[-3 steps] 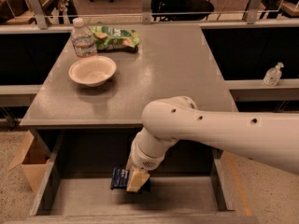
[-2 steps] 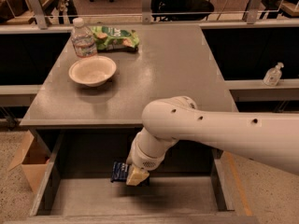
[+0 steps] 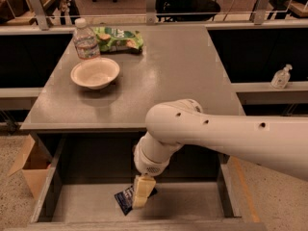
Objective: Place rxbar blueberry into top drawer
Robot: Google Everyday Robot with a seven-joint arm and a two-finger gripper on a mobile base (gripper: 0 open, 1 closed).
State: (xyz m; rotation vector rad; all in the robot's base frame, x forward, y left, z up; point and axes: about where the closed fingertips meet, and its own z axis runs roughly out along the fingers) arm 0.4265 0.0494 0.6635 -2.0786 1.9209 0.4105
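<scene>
The rxbar blueberry (image 3: pixel 123 199), a small dark navy bar with white lettering, is low inside the open top drawer (image 3: pixel 192 206), left of its middle and close to the grey floor. My gripper (image 3: pixel 140 196) reaches down into the drawer from the white arm and is open at the bar. The bar sticks out to the left of the cream fingers (image 3: pixel 142 189), which hide its right part. I cannot tell whether the bar touches the drawer floor.
On the desk top (image 3: pixel 183 76) stand a white bowl (image 3: pixel 95 72), a water bottle (image 3: pixel 85 41) and a green snack bag (image 3: pixel 119 38) at the back left. A cardboard box (image 3: pixel 30 170) sits on the floor left of the drawer. A sanitizer bottle (image 3: pixel 280 77) stands on the right ledge.
My gripper has opened and let go of the bar, which now sits lower and nearer the drawer floor.
</scene>
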